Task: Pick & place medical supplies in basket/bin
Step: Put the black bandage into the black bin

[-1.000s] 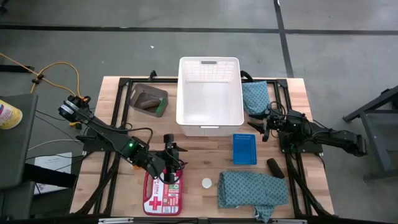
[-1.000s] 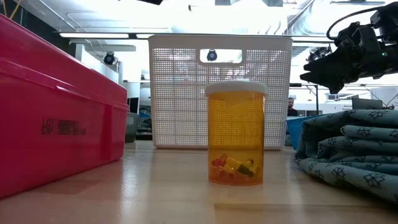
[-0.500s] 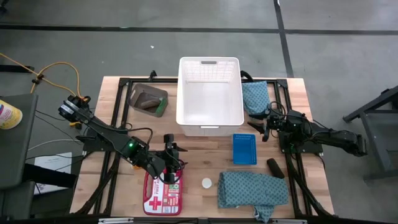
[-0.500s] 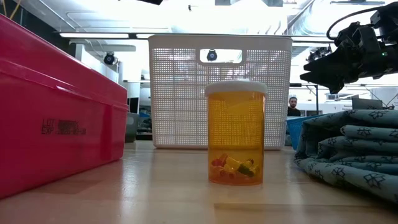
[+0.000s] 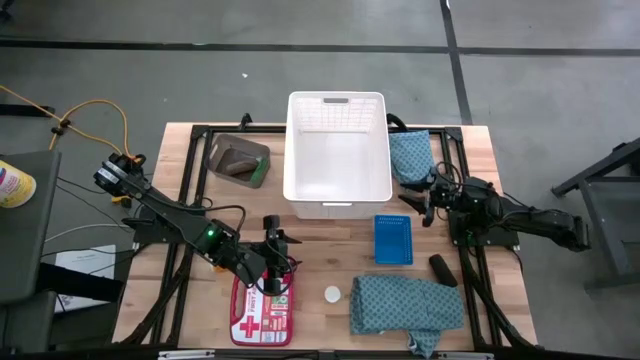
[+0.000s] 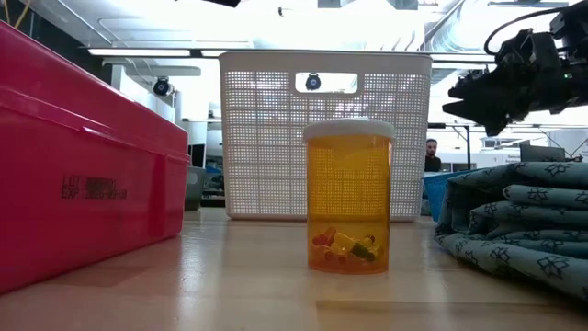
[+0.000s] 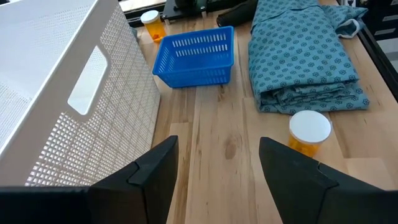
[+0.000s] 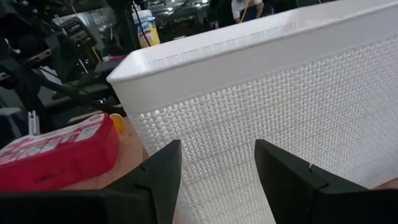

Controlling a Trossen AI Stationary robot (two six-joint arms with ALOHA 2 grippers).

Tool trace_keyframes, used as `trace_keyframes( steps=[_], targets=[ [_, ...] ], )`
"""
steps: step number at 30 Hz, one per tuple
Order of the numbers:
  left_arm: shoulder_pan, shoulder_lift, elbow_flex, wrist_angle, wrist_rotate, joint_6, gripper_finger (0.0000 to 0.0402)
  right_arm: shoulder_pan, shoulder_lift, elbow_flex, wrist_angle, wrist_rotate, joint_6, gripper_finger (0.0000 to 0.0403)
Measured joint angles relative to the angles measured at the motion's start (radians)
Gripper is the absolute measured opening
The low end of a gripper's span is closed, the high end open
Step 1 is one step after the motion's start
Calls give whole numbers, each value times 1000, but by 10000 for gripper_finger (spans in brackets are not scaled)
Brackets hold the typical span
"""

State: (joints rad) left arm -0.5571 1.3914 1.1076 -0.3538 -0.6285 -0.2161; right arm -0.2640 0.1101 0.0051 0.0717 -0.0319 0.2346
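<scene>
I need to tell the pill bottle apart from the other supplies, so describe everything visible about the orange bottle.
The orange bottle is a translucent amber plastic vial with a white cap, standing upright on the wooden table. A few small yellow and red pieces lie at its bottom. It sits alone between the red first aid case and the teal folded cloth, touching neither. No gripper is on it.

A red first-aid case (image 5: 262,312) and blue tray (image 5: 393,240) lie on the wooden table (image 5: 480,145).
</scene>
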Motion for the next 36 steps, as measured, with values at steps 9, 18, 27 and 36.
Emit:
trace_keyframes(
  steps=[9, 18, 27, 36],
  targets=[
    [0, 0, 0, 0, 0, 0, 215, 0, 0, 8, 13, -117, -45, 192],
    [0, 0, 0, 0, 0, 0, 215, 59, 3, 110, -27, -91, -108, 192],
    [0, 0, 0, 0, 0, 0, 215, 151, 74, 292, -272, -8, -135, 192],
    [0, 0, 0, 0, 0, 0, 215, 283, 285, 472, -507, 141, -62, 192]
  ],
)
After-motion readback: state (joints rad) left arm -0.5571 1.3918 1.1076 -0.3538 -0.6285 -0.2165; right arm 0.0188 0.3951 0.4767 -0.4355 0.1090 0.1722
